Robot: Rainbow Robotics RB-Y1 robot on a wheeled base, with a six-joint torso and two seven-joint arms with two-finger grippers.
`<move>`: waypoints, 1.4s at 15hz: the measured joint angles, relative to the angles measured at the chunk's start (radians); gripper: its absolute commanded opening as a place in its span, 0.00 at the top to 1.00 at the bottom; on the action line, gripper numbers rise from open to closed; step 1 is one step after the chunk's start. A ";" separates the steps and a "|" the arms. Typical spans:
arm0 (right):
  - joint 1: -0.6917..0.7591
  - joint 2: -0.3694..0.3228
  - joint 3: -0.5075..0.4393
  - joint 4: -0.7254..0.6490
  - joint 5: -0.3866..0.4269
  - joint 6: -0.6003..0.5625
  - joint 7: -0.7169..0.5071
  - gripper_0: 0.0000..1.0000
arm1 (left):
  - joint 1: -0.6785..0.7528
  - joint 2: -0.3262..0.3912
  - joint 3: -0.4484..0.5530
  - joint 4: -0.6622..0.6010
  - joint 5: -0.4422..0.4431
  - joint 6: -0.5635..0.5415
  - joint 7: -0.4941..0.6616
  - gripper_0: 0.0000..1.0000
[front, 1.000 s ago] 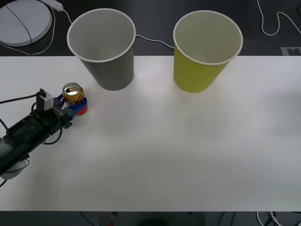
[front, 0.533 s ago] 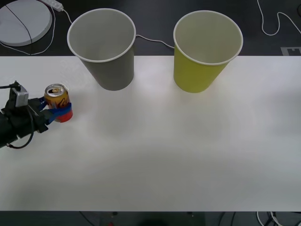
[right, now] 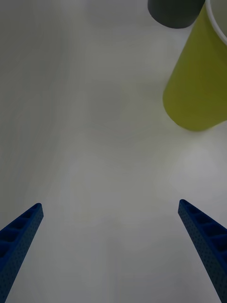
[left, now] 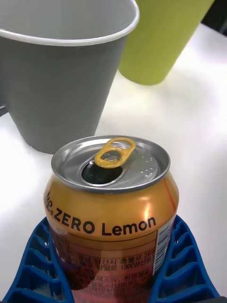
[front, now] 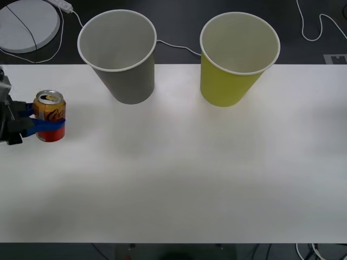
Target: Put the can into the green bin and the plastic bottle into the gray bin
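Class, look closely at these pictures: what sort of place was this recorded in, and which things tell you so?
Probably a robotics lab or test bench: a bare white table, loose cables behind it, and two oversized paper cups standing in as bins, gray and green, while the left claw grips a can.

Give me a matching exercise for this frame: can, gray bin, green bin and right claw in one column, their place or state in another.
Things:
1. can
2. gray bin
3. green bin
4. right claw

Places or states:
A. open above bare table
B. upright at the table's far edge, right of the other bin
C. held in the left claw near the table's left edge
D. upright at the table's far edge, nearer the can

Pairs: 1-C, 2-D, 3-B, 4-A
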 measured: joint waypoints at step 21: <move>0.000 0.000 0.000 0.000 0.000 0.000 0.000 0.00 | -0.808 -0.047 -0.178 -0.414 -0.458 -0.569 0.958 1.00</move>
